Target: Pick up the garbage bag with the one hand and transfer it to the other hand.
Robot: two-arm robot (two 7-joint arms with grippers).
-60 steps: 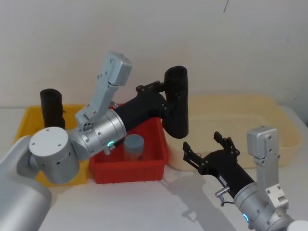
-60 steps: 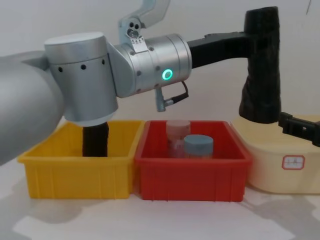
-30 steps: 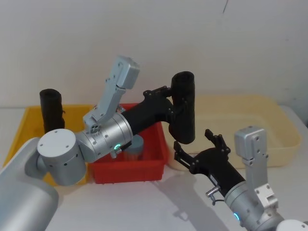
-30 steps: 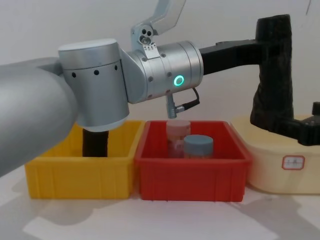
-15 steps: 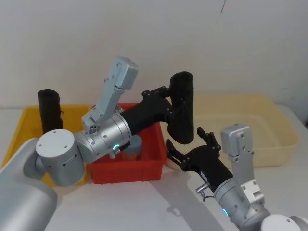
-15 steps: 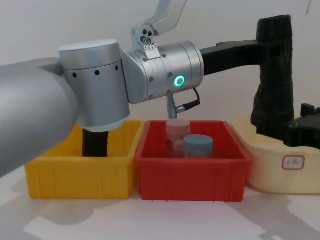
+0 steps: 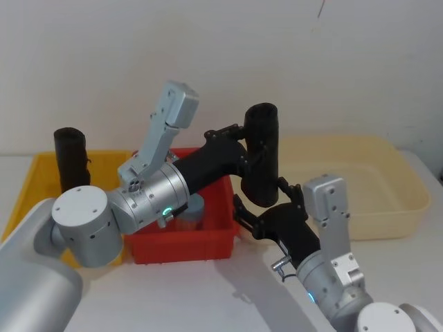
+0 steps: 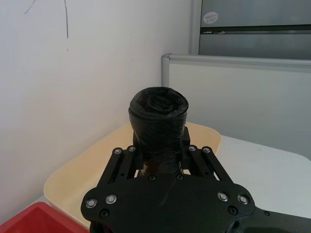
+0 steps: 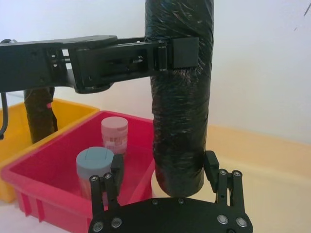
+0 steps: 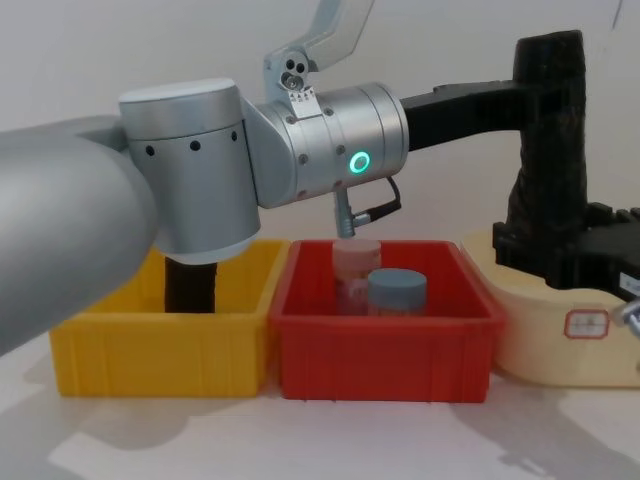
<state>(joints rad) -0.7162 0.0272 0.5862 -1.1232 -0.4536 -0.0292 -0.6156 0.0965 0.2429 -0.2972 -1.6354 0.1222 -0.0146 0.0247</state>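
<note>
A white wall closes the far side, bare but for a thin dark mark high on the right. In the left wrist view a grey partition panel stands past the table's end. The table is plain white. Three containers sit on it in a row. A cream tub is at the right, a red bin in the middle and a yellow bin at the left.

The garbage bag is held upright in the air, about where the red bin meets the cream tub. It is a thick matte-black roll of crinkled plastic. Its top end shows a wound spiral, and its lower end widens a little, hanging near the level of the tub's rim.

The left gripper reaches in from the left and is clamped across the roll's upper half, a flat finger on each side. The right gripper comes up from the near right. Its fingers are spread and straddle the roll's lower end. In the right wrist view one finger stands clear of the plastic and the other is just beside it.

A slimmer black roll stands in the yellow bin. A blue-lidded jar and a pink jar stand in the red bin.
</note>
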